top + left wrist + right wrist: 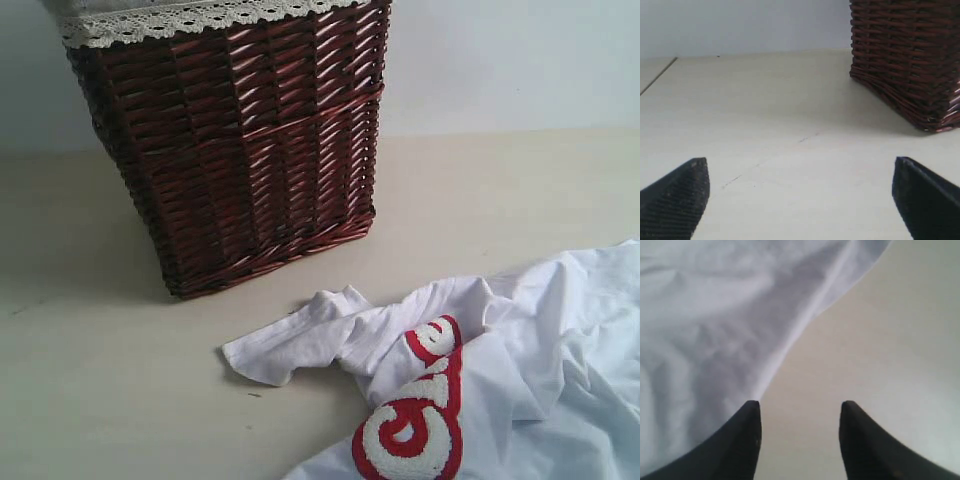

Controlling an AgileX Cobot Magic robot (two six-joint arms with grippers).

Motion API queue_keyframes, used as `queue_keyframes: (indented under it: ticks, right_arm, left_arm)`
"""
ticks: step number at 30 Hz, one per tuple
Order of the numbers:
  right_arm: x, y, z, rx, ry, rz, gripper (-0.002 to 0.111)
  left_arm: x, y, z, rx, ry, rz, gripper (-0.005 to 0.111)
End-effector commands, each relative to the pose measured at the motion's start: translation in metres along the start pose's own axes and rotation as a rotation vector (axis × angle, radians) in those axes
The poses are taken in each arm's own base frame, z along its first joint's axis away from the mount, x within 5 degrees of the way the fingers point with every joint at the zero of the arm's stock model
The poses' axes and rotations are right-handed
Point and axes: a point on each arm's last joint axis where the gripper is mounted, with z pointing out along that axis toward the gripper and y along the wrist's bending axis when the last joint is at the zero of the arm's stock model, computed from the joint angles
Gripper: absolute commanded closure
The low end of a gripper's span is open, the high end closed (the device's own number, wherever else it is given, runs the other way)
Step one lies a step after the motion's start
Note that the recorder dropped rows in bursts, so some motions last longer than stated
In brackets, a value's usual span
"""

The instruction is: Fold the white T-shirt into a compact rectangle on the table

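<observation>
While the white T-shirt (540, 350) lies rumpled and unfolded on the table (100, 390), folding is judged not yet begun. Right gripper (800, 405): jaws moderately parted and holding nothing, with only bare table between them. The shirt's edge runs just ahead of and beside one finger, so the gripper appears placed to take that edge. Left gripper (800, 165): jaws wide apart and empty, no cloth near them, and the wicker basket (910, 60) well ahead to one side.

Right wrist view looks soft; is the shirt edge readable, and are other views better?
Right wrist view: blurry, but the white T-shirt edge reads against the table; exterior view: even light, sharper, soft shadow beside the wicker basket; left wrist view: clear.
</observation>
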Motion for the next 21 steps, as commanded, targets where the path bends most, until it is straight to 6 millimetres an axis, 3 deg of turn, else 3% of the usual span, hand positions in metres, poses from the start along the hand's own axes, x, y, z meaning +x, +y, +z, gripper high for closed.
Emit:
queue_keyframes:
  ticks: [1, 5, 11, 17, 21]
  right_arm:
    - [0.007, 0.006, 0.018, -0.133, 0.083, 0.021, 0.072]
    - [0.005, -0.001, 0.020, -0.057, 0.068, 0.123, 0.075]
    - [0.009, 0.005, 0.024, -0.101, 0.092, 0.215, 0.075]
    - [0.014, 0.011, 0.040, -0.191, 0.154, 0.296, 0.063]
    - [0.018, 0.014, 0.051, -0.230, 0.198, 0.325, 0.062]
  left_arm:
    - [-0.001, 0.000, 0.000, -0.002, -0.012, -0.010, 0.013]
    - [-0.001, 0.000, 0.000, -0.002, -0.012, -0.010, 0.013]
    - [-0.001, 0.000, 0.000, -0.002, -0.012, -0.010, 0.013]
    - [-0.001, 0.000, 0.000, -0.002, -0.012, -0.010, 0.013]
    - [-0.001, 0.000, 0.000, -0.002, -0.012, -0.010, 0.013]
